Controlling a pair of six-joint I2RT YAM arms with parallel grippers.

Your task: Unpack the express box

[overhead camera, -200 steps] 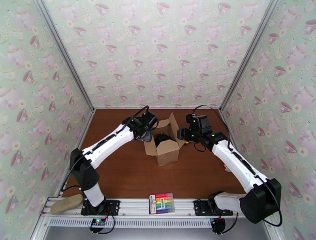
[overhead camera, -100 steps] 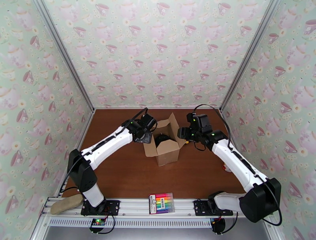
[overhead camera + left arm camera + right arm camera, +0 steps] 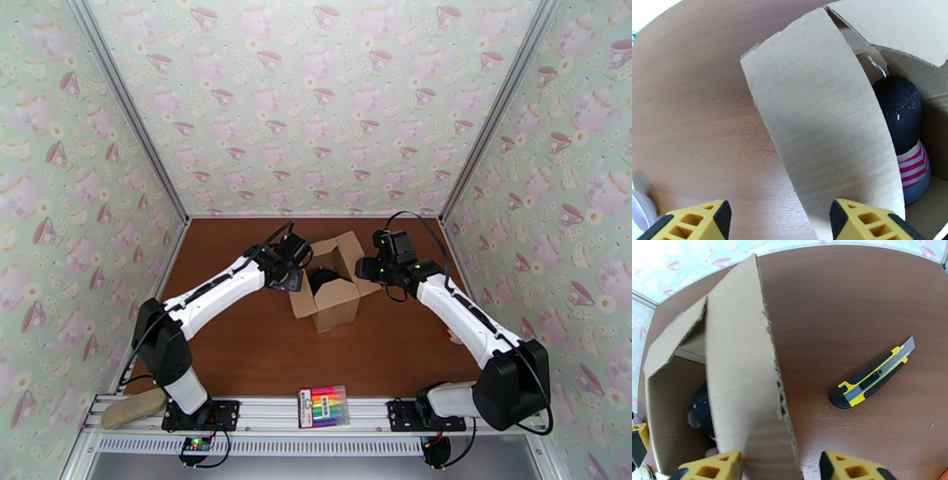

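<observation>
We are straddling flaps of the express box (image 3: 336, 304) with released claws: left claw (image 3: 779, 209) at its left, right claw (image 3: 781, 457) at its right.

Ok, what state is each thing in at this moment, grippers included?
express box: upright, top open.
black-headed toy: inside the box.
utility knife: lying on table, blade tip out.
marker pack: flat on front rail.
left gripper: open, at a flap.
right gripper: open, astride a flap.
</observation>
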